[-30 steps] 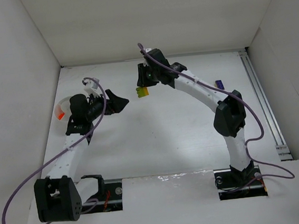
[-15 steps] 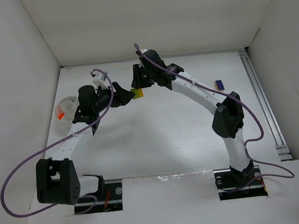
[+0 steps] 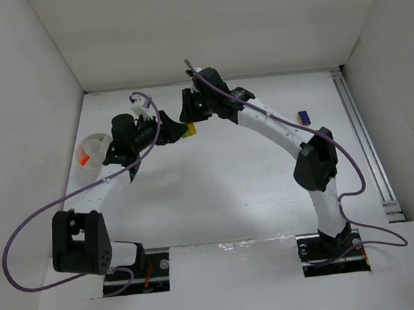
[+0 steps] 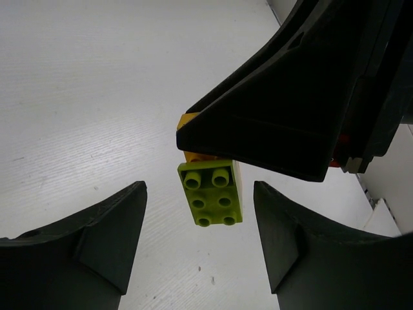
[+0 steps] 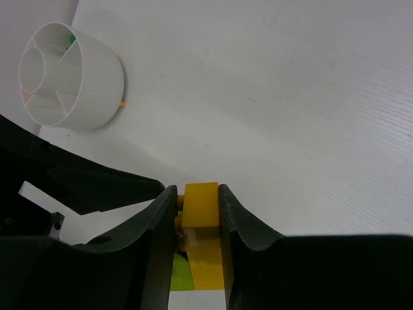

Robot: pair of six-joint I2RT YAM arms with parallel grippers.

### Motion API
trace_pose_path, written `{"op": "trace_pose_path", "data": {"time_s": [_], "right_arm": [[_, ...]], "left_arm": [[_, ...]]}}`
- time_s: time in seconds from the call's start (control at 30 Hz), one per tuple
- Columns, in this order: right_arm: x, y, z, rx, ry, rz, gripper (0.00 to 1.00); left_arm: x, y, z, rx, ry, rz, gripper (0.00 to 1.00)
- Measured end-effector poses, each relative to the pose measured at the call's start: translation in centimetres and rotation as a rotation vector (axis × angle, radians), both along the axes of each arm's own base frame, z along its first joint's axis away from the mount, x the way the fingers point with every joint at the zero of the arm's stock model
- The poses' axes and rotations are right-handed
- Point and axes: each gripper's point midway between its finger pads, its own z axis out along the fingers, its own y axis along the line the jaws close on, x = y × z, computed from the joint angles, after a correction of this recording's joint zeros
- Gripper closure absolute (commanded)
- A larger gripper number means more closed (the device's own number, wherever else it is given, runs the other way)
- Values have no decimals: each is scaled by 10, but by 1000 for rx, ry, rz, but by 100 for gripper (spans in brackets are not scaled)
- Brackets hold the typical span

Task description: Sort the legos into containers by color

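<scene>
Close ahead of the left claw [image 4: 199, 188], whose jaws stand apart, the black right claw [image 5: 197, 189] crowds in from above and blocks most of what lies beyond it. The two claws meet tip to tip over the white surface [image 3: 218, 190]. The right claw is clamped on a small yellow plastic lego brick [image 5: 201, 213], pinched between both its fingers. A small lime plastic lego brick [image 4: 213, 194] is joined to the yellow one and sticks out past the right claw's tip, studs showing. It lies between the left claw's two fingers [image 4: 97, 239] with a gap on either side, touching neither. Farther off, ahead and to the left of the right claw and behind the left claw, a round white thin-walled bowl [image 5: 71, 74] stands upright on the surface, well apart from the bricks. It is split into compartments around a centre tube. A green bit [image 5: 72, 40] shows in one compartment, and something orange-red [image 3: 83, 161] in another. Far to the right of both claws, a purple-blue plastic brick [image 3: 303, 116] lies alone on the surface. Plain white walls [image 3: 202, 23] close the space in.
</scene>
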Motion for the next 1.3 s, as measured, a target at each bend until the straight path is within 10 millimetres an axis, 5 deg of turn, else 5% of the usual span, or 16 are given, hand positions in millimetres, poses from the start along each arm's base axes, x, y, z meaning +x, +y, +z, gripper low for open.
{"op": "trace_pose_path", "data": {"time_s": [0.33, 0.53, 0.93, 1.13, 1.3], "right_arm": [[-7, 6, 1, 1, 0, 18, 100], [-6, 7, 2, 0, -6, 16, 100], [-1, 1, -16, -43, -74, 2, 100], [17, -38, -50, -161, -60, -73, 100], [45, -78, -56, -194, -57, -162, 100]], "left_arm": [[4, -4, -1, 0, -3, -11, 59], [3, -7, 2, -10, -8, -22, 89], [1, -3, -11, 10, 33, 1, 100], [-2, 3, 13, -5, -38, 8, 100], [-13, 32, 29, 38, -113, 83, 100]]}}
